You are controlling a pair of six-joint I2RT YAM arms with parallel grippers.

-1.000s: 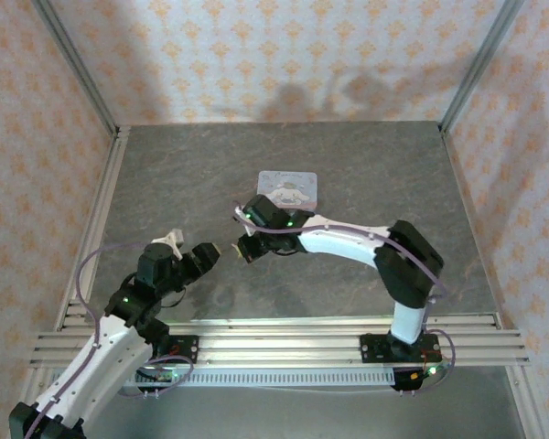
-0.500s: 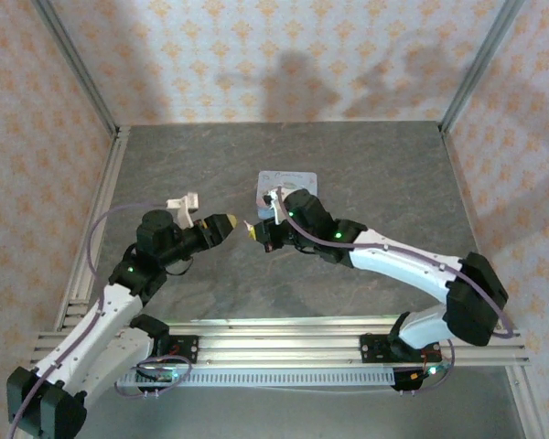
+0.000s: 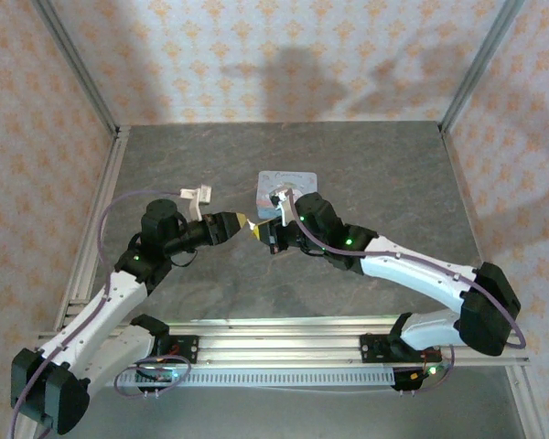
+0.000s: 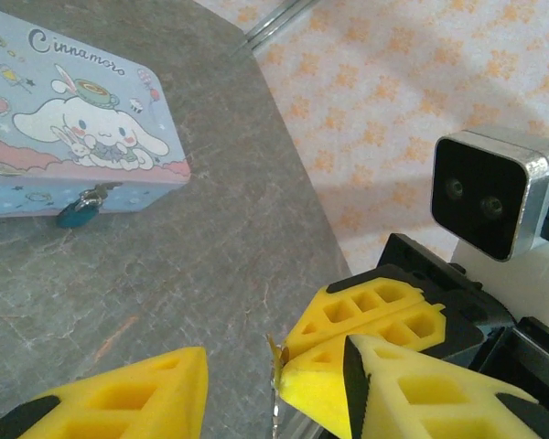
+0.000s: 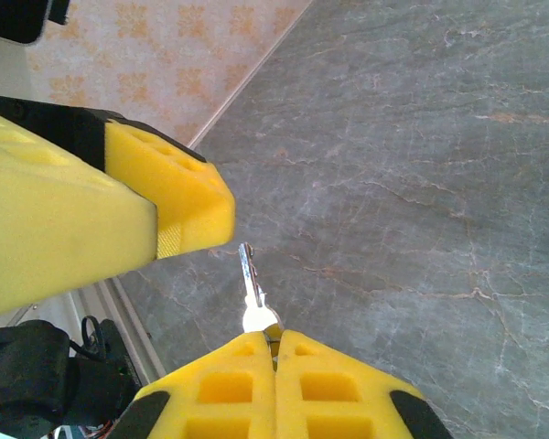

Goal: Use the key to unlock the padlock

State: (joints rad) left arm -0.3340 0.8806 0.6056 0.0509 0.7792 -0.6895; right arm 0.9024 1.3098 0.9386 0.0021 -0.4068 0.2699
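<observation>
Pinching the key (image 5: 252,293) by its round head, the right gripper (image 5: 274,340) has its yellow tips pressed tight together. The thin blade sticks straight out beyond them, up off the grey bench (image 3: 375,155). Facing it, tip to tip, is the left gripper (image 3: 240,220), jaws spread wide with nothing in them.

From the right wrist view, one of the left's yellow fingers (image 5: 165,197) sits just beside the key's point, up and to the left (whether metal and foam touch is hard to call). From the left wrist view, the right gripper's closed tips show in the gap between the left's two open fingers, close to the right-hand one, with the key seen edge-on as a sliver.

Beyond lies the pale blue tin (image 4: 73,119), cartoon lid up, flat on the bench. The padlock (image 4: 76,211), small and bluish-dark, hangs at the foot of the tin's side wall, well apart from both grippers and from the key. From above, the two grippers meet just left of the tin.
</observation>
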